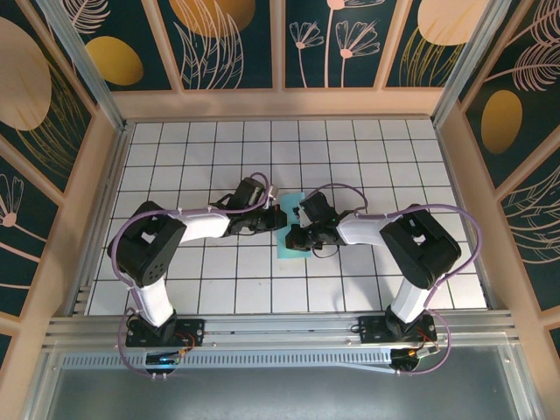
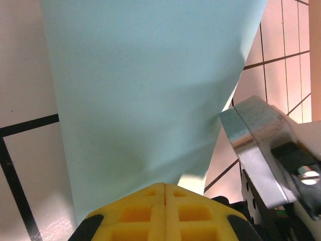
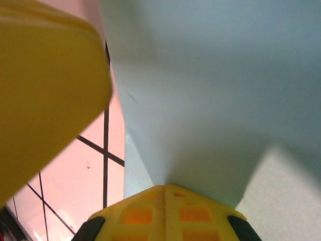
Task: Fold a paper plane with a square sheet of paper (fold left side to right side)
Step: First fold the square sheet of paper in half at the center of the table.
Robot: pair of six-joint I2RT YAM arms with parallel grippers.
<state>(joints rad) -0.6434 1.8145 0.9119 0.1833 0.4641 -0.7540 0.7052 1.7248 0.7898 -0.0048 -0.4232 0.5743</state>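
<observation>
left gripper (image 2: 165,187) shut empty at edge of square sheet of paper (image 2: 145,90) | right gripper (image 3: 165,188) shut, pressing on the sheet | overhead — sheet mostly hidden by both

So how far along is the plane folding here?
Early. Done: one side of the square sheet of paper brought over the other. In hand: the right fingers press on the sheet. Left: creasing this fold and all later ones.

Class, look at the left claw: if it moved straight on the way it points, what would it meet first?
The sheet of paper. The left claw is shut with its tips at the sheet's near edge, holding nothing, and the sheet spans the way ahead. What lies behind is hidden.
</observation>
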